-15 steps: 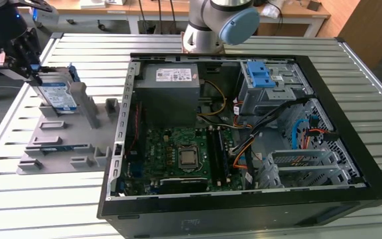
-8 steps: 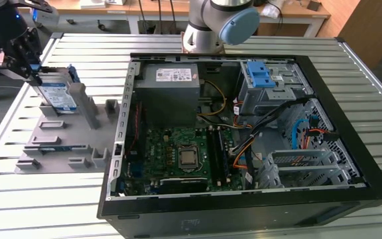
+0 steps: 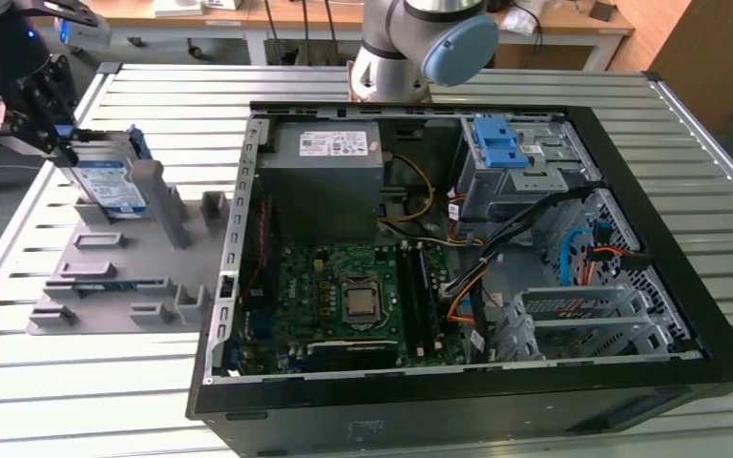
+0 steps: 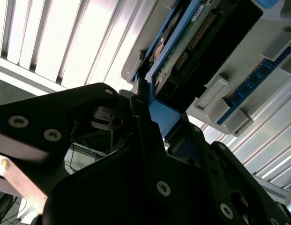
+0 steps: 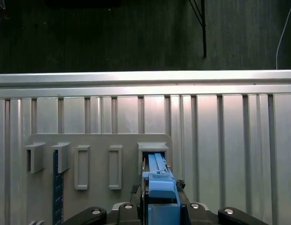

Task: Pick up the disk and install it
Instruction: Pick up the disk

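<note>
My jaws are closed on the top edge of the disk (image 3: 104, 184). In the first wrist view its blue frame (image 5: 159, 185) sits pinched between my two dark fingers, and in the second wrist view one finger (image 4: 144, 123) lies hard against that same blue edge, so I judge the grip made. The disk stands upright on its edge in a slot of the grey holder (image 3: 112, 281), which lies on the slatted bench (image 3: 341, 84) at the exterior view's left, well apart from the bay it must go to. I cannot tell whether its lower edge is seated in the slot or just clear of it. So, as I read it, the pick-up is at the grasp and the carrying and fitting are not yet done. The open computer case (image 3: 672, 367) lies beside the holder, and its drive cage (image 3: 519, 176) with the blue latch piece (image 3: 499, 145) on top has no disk of mine in it. As for writing, the disk carries a blue-and-white label (image 3: 110, 191) facing the exterior view, and the grey box (image 3: 322, 186) inside the case has a white sticker (image 3: 336, 143). The print on both is too small for me to make out.
</note>
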Controlling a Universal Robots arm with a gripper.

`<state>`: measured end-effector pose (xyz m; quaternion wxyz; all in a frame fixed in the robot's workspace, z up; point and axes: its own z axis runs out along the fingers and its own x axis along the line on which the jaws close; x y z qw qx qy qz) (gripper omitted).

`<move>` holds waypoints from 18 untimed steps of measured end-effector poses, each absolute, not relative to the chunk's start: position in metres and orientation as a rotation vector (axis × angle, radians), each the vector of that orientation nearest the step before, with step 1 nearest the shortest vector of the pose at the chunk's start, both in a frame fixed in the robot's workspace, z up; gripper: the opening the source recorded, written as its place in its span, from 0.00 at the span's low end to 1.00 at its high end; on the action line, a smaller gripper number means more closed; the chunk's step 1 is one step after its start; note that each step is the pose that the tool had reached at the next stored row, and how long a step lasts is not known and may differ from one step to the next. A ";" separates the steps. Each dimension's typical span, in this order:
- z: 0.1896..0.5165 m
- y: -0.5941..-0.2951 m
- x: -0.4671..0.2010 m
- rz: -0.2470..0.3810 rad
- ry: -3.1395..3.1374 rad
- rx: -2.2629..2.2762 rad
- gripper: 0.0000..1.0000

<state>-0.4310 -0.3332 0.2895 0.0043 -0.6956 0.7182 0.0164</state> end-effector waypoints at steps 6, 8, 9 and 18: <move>0.289 -0.333 -0.431 0.051 2.247 -2.183 0.37; 0.289 -0.333 -0.431 0.051 2.247 -2.183 0.38; 0.289 -0.333 -0.431 0.051 2.247 -2.183 0.38; 0.290 -0.333 -0.431 0.051 2.247 -2.183 0.36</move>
